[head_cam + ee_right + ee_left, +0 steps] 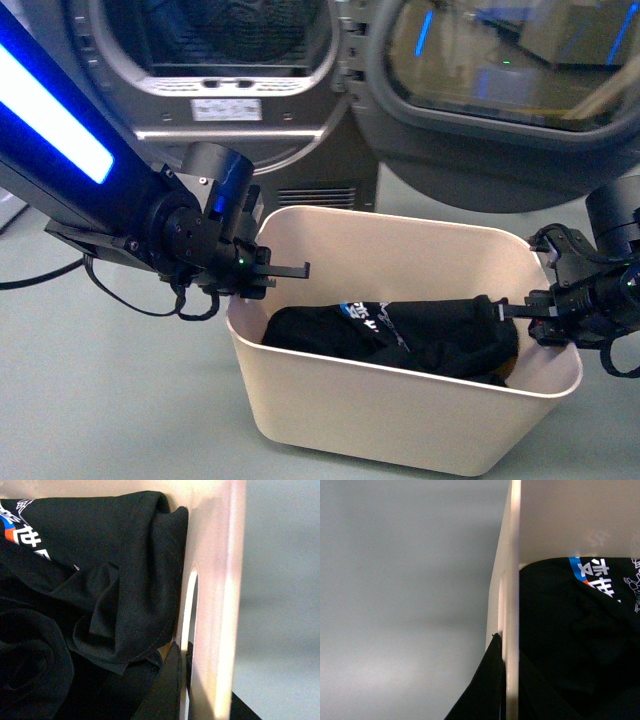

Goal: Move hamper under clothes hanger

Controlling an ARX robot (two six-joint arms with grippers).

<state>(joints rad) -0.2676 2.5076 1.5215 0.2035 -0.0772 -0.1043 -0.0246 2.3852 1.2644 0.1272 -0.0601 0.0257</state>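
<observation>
The cream hamper (400, 425) is held between my grippers over the pale green floor in front of me, with black printed clothes (400, 335) bundled inside. My left gripper (268, 272) is shut on the hamper's left rim (512, 630), one dark finger on each side of the wall. On the opposite end my right gripper (528, 312) is shut on the right rim (220, 630), next to the slot handle (190, 610). The clothes hanger is out of view.
A dark grey dryer (240, 70) stands just behind the hamper, its drum open and its round door (510, 90) swung out to the right. Bare floor (90, 400) lies to the left and in front.
</observation>
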